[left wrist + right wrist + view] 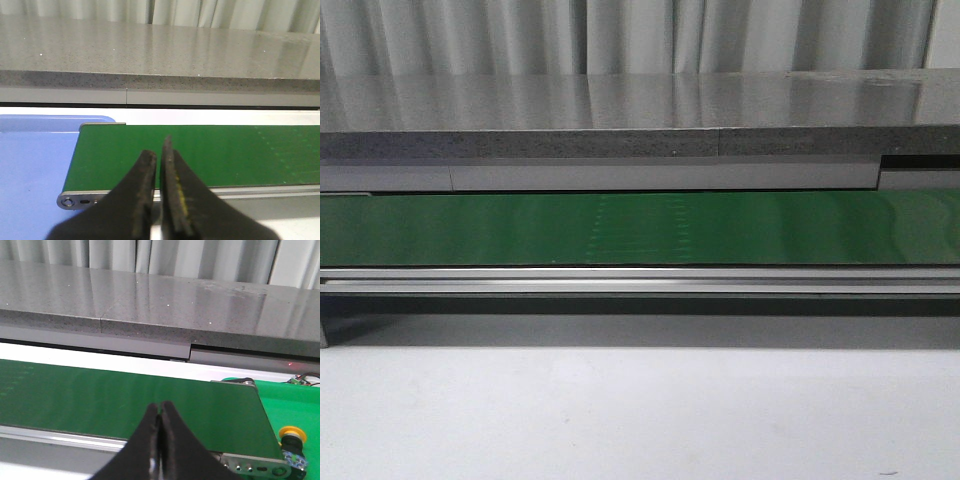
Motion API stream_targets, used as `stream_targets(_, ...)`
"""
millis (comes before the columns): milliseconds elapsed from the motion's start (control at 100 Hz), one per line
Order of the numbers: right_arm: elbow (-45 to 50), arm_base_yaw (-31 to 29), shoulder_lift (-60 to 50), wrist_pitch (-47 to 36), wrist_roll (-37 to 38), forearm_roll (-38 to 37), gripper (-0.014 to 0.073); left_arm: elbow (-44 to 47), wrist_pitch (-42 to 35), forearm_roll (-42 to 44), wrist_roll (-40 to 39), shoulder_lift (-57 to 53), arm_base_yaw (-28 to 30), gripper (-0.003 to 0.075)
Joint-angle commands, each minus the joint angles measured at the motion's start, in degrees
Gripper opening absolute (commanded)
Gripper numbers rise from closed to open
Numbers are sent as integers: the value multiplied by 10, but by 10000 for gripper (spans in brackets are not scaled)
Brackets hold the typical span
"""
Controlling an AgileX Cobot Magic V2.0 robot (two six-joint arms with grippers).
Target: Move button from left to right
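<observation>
Both end effectors closed, empty: left (160, 200), right (159, 445). Push-button (291, 439) beyond conveyor belt (125, 400) end. Open wide before grasping black body.

The front camera looks level and forward across the white counter (640, 410) at the long side of the green conveyor belt (640, 228), a grey stone ledge (620, 110) and curtains behind. The left wrist camera sits low and close behind its claw (160, 165), facing the belt's left end (70, 200); the right wrist camera likewise looks past its claw (160, 415) at the belt's right end (255, 467). All three views share belt and ledge
</observation>
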Motion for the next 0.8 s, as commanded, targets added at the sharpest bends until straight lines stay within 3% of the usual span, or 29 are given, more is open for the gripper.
stream_targets(0,15,1,-27,-54,1,0,-69,-17,-43,-2,-1,6,-5,5)
stream_targets(130,51,1,-76,-54,3,0,-69,-17,-43,-2,-1,6,-5,5)
stream_targets(790,101,3,-74,-82,24,0,-69,-17,-43,-2,-1,6,-5,5)
